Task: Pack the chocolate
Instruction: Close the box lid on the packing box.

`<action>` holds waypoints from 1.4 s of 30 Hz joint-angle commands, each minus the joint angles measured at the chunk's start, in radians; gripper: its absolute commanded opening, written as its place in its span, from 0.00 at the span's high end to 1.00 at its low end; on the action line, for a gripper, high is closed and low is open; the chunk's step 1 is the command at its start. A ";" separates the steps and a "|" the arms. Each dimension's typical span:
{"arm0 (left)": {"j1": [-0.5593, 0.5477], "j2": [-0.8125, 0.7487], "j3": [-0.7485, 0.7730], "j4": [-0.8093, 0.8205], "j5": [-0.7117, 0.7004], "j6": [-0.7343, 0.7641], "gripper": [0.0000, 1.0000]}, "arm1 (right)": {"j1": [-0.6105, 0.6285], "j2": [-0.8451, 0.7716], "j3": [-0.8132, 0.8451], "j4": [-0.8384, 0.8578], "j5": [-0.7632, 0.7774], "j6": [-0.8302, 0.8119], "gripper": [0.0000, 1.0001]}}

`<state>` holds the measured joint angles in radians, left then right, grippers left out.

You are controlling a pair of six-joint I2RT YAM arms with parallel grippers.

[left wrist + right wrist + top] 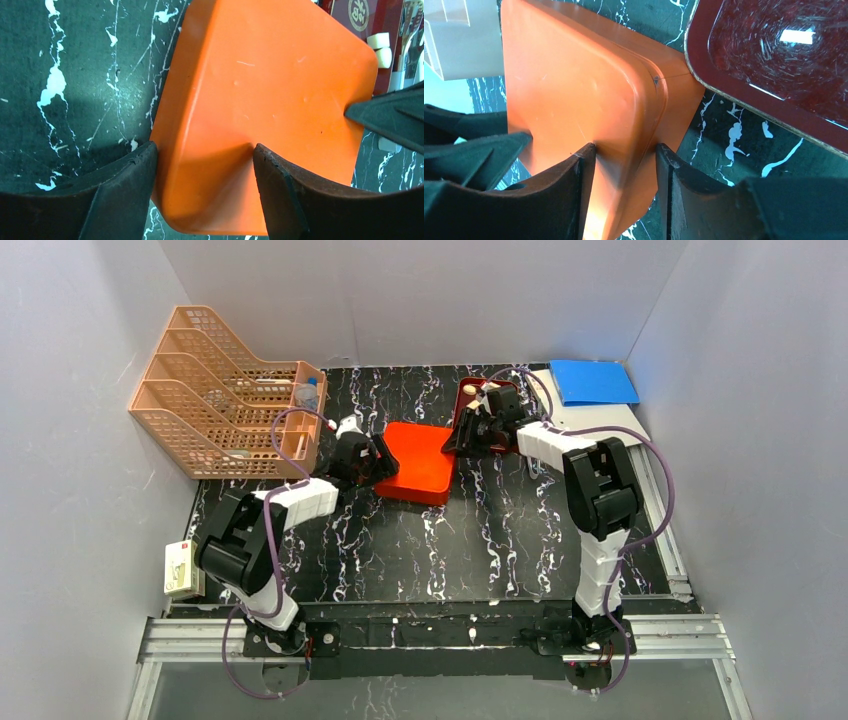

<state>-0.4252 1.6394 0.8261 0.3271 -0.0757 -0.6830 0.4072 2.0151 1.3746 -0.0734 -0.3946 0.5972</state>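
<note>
Top external view, starting well to the left of the orange-red box [418, 460]: a small cream carton [180, 568] sits at the table's edge, well apart from the box. Its contents cannot be made out. Behind and to the left of the box stands a peach mesh file rack [215, 390] with several slots. At the slot ends nearest the box lies something small and clear with a blue bit, too small to name.

The left gripper [380, 468] is at the box's left corner. In the left wrist view its fingers [125, 185] straddle that corner at a middling gap. One lies against the side wall and the other presses on the smooth top face, pinching the box. The box shows only a plain, closed orange surface, so nothing inside it can be seen.

The right gripper [462, 438] is at the box's right edge. In the right wrist view its fingers [574, 190] straddle the rounded edge, one on the top face and one on the wall, again at a middling gap.

Just behind and to the right of the box lies the dark red tray [744, 92]; whether they touch I cannot tell. The chocolate [378, 41] lies in this tray, with two pale blocky pieces side by side showing in the left wrist view.

Farther right of the box, towards the back, a blue sheet [592, 382] lies flat.
</note>
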 commanded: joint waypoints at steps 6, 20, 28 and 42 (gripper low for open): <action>-0.139 -0.076 -0.073 -0.056 -0.055 -0.034 0.35 | 0.021 0.095 0.089 -0.127 0.041 -0.054 0.47; -0.145 -0.043 -0.048 -0.111 -0.088 -0.032 0.36 | 0.041 0.159 0.079 -0.202 0.096 -0.079 0.47; -0.144 -0.019 -0.064 -0.100 -0.080 -0.053 0.47 | 0.054 0.231 0.038 -0.190 0.086 -0.075 0.60; -0.141 -0.014 -0.084 -0.107 -0.089 -0.064 0.49 | 0.057 0.209 -0.082 -0.084 0.058 -0.040 0.60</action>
<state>-0.5377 1.5829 0.7734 0.3256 -0.2325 -0.7643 0.4068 2.1265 1.4216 0.1211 -0.3820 0.6006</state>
